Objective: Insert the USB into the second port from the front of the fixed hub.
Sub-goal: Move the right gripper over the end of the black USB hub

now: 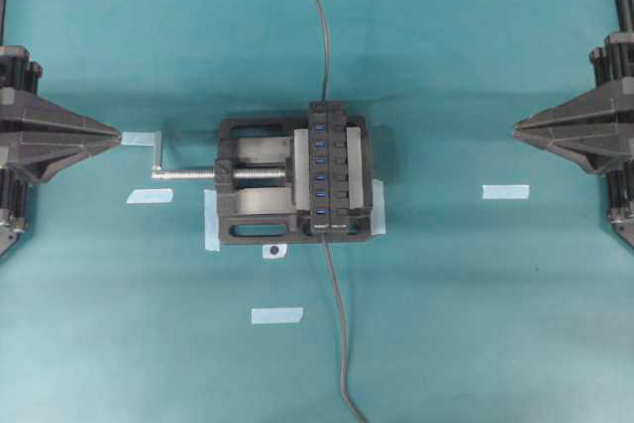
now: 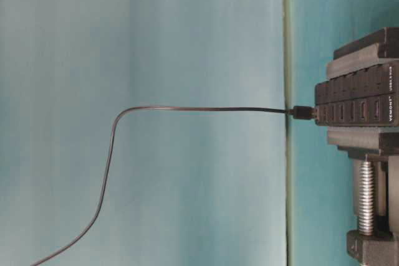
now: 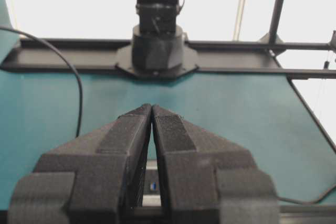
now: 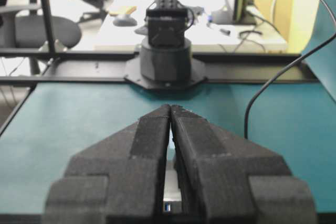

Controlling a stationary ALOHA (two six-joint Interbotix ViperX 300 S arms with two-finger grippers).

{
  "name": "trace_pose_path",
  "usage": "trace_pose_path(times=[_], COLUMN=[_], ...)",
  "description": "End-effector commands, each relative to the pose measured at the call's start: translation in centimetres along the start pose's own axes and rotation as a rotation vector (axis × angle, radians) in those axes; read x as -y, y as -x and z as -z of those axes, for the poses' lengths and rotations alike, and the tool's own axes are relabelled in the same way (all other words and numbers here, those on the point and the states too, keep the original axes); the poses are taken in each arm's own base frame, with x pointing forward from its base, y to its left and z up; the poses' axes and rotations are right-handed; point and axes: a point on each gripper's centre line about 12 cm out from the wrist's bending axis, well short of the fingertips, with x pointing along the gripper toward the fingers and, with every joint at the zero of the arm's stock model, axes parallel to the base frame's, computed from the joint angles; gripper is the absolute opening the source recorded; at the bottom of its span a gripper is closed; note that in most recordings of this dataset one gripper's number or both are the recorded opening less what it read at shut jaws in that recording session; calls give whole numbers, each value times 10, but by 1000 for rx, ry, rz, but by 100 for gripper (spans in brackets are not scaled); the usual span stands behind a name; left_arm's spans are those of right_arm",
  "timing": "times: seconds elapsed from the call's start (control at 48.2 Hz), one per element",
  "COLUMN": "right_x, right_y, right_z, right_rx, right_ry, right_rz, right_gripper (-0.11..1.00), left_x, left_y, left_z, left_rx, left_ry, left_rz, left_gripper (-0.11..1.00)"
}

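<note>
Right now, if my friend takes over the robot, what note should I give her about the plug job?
Left gripper: slightly open, empty, parked at the left of the overhead view.
Right gripper: slightly open, empty, parked at the right.
The long black bar-shaped hub sits clamped in the black vise with the silver screw, in the middle.
The thin dark grey USB cable runs from the near edge to the hub's front end; its plug can't be made out.
Done: nothing. The second blue socket from the front looks empty.
Left: grasp the plug and push it into that socket.
</note>
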Motion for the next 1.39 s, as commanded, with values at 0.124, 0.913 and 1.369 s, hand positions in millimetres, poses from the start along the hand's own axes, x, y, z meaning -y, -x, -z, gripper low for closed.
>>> trace_pose_path(times=[0.124,0.913,1.369], right_x=[20,67,79], right_y=[-5,-68,-93], right_z=[9,53,67], right_rx=[-76,-605,-674], right_ry=[-96,-71,-24], right_rz=[109,249,246], right_gripper=[2,-3,-3], left_x=[-6,0,2], left_y=[-24,-48,-47], left_z=[8,19,24], left_rx=[-73,-256,-322], left_ry=[53,26,18], left_rz=[-30,-1,5], left_gripper=[0,0,0])
